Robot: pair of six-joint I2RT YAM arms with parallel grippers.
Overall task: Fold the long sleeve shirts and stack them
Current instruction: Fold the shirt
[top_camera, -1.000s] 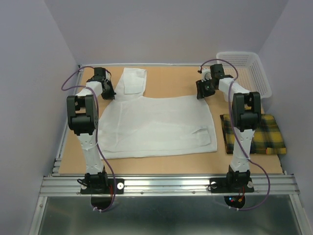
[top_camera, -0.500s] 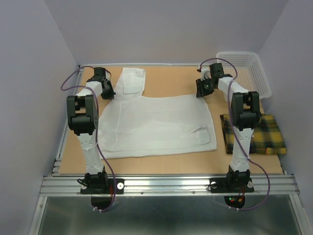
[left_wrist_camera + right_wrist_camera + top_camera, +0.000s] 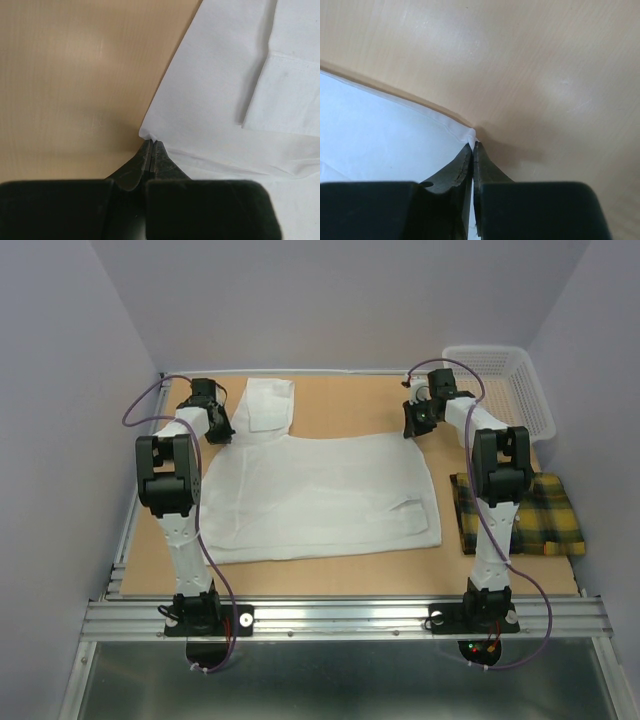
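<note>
Left tool (image 3: 151,146) clenched on far-left corner of white shirt (image 3: 320,495); right tool (image 3: 473,146) clenched on far-right corner. Shirt spread flat on surface (image 3: 350,400), between tools and arm bases.

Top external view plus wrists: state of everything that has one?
white shirt, spread flat, two far corners pinched
plaid shirt, folded, lying right of the white shirt
basket, upright, far right corner
left fingers, shut on a white shirt corner
right fingers, shut on a white shirt corner
</note>
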